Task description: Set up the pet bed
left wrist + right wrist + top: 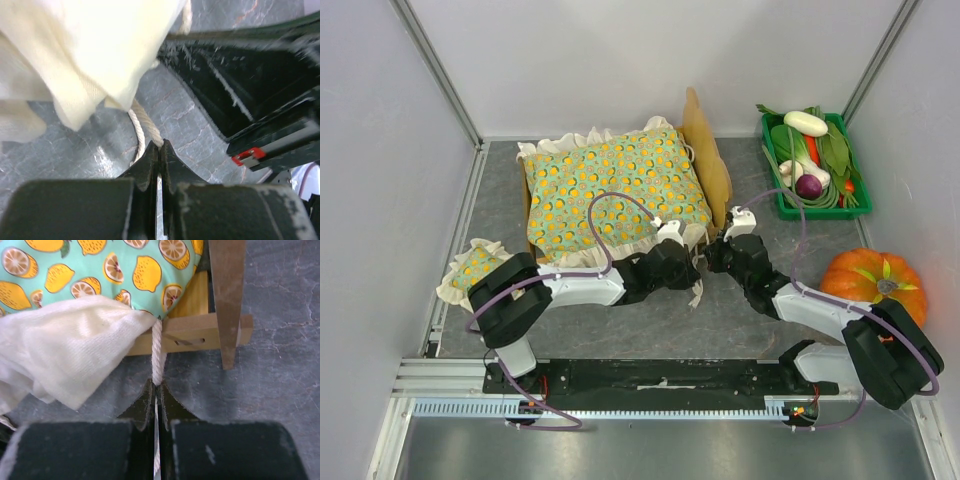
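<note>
Only the wrist views show us this — the left gripper [159, 150] closed tight on a white cord [145, 125], the right gripper [156, 390] pinching a similar cord [158, 352] beside the pet bed [200, 335].

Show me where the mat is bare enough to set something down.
Bare mat shows between the headboard of the pet bed and the green crate, and a smaller patch between crate and pumpkin. The mat between the forearms is bare too. Crowded: the bed's near right corner, where the left gripper and right gripper each pinch a cord.
</note>
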Robot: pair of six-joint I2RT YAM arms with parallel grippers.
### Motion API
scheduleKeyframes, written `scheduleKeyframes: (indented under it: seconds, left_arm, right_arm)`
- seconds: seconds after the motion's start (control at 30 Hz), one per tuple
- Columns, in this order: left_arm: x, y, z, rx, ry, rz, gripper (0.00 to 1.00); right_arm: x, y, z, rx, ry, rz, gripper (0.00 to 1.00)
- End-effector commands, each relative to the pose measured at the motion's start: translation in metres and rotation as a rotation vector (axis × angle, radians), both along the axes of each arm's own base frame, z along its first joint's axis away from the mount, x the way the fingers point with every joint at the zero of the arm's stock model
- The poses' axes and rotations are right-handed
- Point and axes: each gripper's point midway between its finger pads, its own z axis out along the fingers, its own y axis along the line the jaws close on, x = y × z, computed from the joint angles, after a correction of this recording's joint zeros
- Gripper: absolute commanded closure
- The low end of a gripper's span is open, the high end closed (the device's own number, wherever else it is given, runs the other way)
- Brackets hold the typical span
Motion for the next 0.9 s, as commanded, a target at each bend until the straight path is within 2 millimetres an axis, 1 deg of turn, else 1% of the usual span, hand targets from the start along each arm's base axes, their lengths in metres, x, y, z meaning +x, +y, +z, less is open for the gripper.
scheduleKeyframes:
  seconds: [0.0,0.03,0.1,0.13,0.2,0.23,0.3,0.33,0.37,0.43,0.47,0.5,0.53,0.57,0.6,0.63,0.7,0.73,0.87]
  left_arm:
    - [0.024,-0.001,0.042,-0.004,-0.162,0.043,0.98]
    - [0.027,-0.002,0.045,-0.004,-0.17,0.049,0.98]
    - [0.033,0.002,0.045,0.023,-0.177,0.077,0.98]
    - [0.035,0.0,0.047,0.026,-0.182,0.084,0.98]
    - [0.042,0.006,0.046,0.056,-0.188,0.123,0.98]
    - [0.046,0.005,0.051,0.049,-0.194,0.136,0.98]
    - [0.055,0.009,0.052,0.052,-0.201,0.163,0.98]
    - [0.06,0.007,0.058,0.043,-0.211,0.171,0.98]
    - [0.067,0.009,0.058,0.046,-0.216,0.188,0.98]
    - [0.076,0.004,0.065,0.027,-0.227,0.201,0.98]
    - [0.081,0.005,0.067,0.022,-0.231,0.216,0.98]
    - [0.085,0.004,0.063,0.028,-0.228,0.225,0.98]
    - [0.089,0.001,0.068,0.015,-0.23,0.232,0.98]
    - [0.093,0.001,0.067,0.02,-0.23,0.244,0.98]
    - [0.097,0.001,0.061,0.033,-0.223,0.253,0.98]
    - [0.1,-0.002,0.064,0.024,-0.224,0.257,0.98]
    - [0.102,-0.005,0.059,0.028,-0.217,0.253,0.98]
    - [0.103,-0.007,0.053,0.037,-0.206,0.254,0.98]
    - [0.105,-0.006,0.041,0.055,-0.192,0.276,0.98]
  right_arm:
    - [-0.006,-0.005,-0.002,-0.042,0.01,0.021,1.0]
    - [-0.007,-0.007,-0.003,-0.048,0.016,0.022,1.0]
    - [-0.009,-0.008,-0.001,-0.053,0.011,0.027,1.0]
    - [-0.01,-0.008,0.001,-0.052,0.012,0.028,1.0]
    - [-0.011,-0.008,0.002,-0.054,0.01,0.043,1.0]
    - [-0.012,-0.008,0.003,-0.059,0.009,0.047,1.0]
    - [-0.013,-0.008,0.004,-0.062,0.011,0.054,1.0]
    - [-0.014,-0.007,0.005,-0.064,0.009,0.062,1.0]
    - [-0.015,-0.007,0.004,-0.064,0.013,0.066,1.0]
    - [-0.016,-0.005,0.003,-0.062,0.016,0.087,1.0]
    - [-0.016,-0.004,0.003,-0.06,0.019,0.092,1.0]
    - [-0.017,-0.003,0.003,-0.055,0.019,0.099,1.0]
    - [-0.017,-0.001,0.005,-0.05,0.017,0.108,1.0]
    - [-0.017,0.0,0.006,-0.043,0.017,0.113,1.0]
    - [-0.018,0.001,0.006,-0.04,0.018,0.117,1.0]
    - [-0.017,0.001,0.009,-0.032,0.01,0.119,1.0]
    - [-0.018,0.004,0.012,-0.024,0.004,0.132,1.0]
    - [-0.018,0.004,0.015,-0.019,-0.004,0.135,1.0]
    - [-0.018,0.007,0.024,0.006,-0.026,0.145,1.0]
